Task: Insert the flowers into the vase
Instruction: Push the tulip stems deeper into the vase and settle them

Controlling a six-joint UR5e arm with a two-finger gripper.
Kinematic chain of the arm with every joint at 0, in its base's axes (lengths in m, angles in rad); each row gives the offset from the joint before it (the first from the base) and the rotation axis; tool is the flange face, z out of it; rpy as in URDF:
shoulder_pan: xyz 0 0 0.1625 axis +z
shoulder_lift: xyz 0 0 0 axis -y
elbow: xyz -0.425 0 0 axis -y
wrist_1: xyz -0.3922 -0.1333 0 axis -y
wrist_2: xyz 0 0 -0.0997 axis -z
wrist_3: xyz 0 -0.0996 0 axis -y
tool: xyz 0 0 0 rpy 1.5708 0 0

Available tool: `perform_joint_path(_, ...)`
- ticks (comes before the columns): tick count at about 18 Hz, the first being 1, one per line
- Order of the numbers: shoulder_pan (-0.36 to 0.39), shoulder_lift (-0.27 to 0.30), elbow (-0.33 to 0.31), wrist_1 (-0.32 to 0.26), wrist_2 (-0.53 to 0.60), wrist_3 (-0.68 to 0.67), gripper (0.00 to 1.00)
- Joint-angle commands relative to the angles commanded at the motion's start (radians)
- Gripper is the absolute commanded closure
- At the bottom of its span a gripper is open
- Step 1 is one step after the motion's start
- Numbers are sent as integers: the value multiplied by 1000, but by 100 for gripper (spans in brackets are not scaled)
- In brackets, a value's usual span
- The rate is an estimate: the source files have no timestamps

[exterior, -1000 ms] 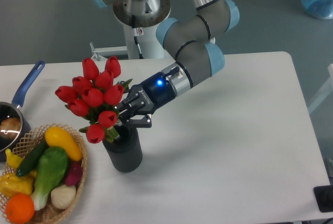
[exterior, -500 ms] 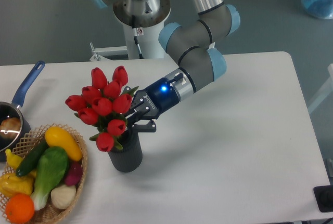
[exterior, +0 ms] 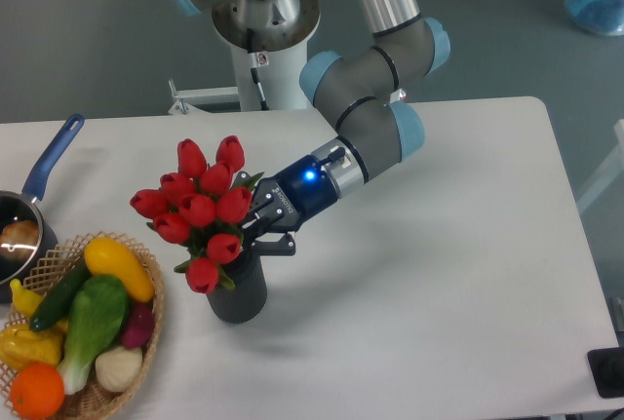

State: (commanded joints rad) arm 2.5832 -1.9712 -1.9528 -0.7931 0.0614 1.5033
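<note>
The gripper (exterior: 255,229) comes in low from the right, fingers closed on the stems of the flowers (exterior: 203,210), so the heads ride clear above the rim. The vase (exterior: 237,288) stands upright toward the table's (exterior: 439,274) front-left, just right of the basket (exterior: 146,327). Stems are in the mouth; the bunch leans left, blooms overhanging the rim. Judgement: insertion nearly done, release pending. The grip probably guards against tipping. A pan (exterior: 39,181) sits at the left edge.

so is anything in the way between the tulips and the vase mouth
Nothing visible. The gripper holds the flowers right above the vase, stems apparently already at its mouth, which the blooms hide.
</note>
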Motion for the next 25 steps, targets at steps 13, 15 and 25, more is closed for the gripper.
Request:
perform_joint_path(13,14,-20,-8,0,2,14,84)
perform_joint_path(15,15,-23,-8,0,2,23,84)
perform_joint_path(25,17,-38,-9,0,3,49,76)
